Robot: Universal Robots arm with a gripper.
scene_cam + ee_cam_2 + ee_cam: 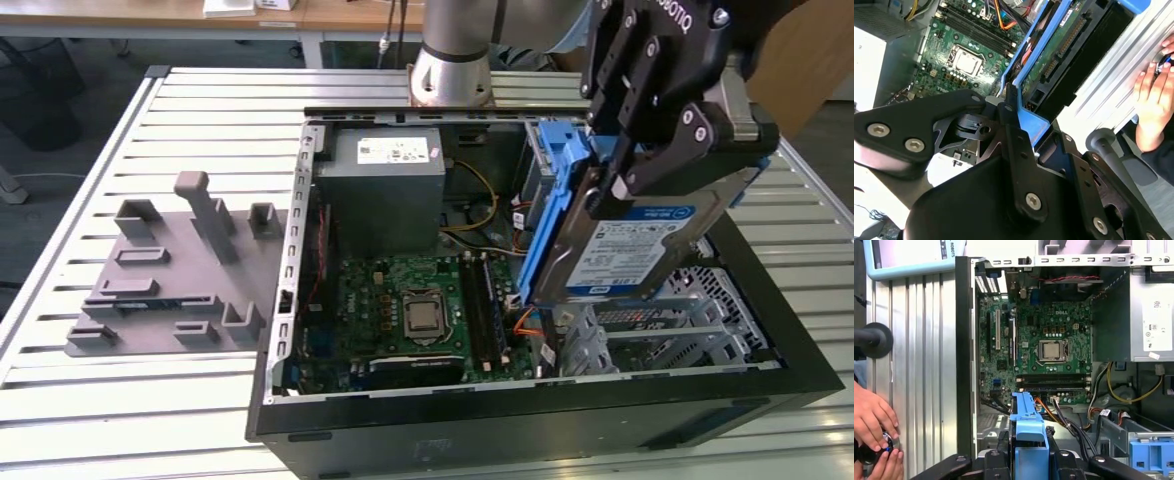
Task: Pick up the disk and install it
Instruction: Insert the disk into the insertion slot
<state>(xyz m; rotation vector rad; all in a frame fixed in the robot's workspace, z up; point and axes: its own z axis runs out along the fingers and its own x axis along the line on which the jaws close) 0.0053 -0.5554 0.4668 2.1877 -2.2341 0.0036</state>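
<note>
A slatted metal tabletop (200,110) carries an open computer case (534,425), its motherboard (414,305) exposed. The black claw (638,180) is clamped on the disk (641,245), holding it on edge and tilted over the case's interior, toward the exterior view's right. A person's hand (871,415) lies over the tabletop beside the case.

Silver disk (671,222), blue frame (545,215), white-blue label (635,246); green motherboard (400,300); grey fixture (174,270)
</note>
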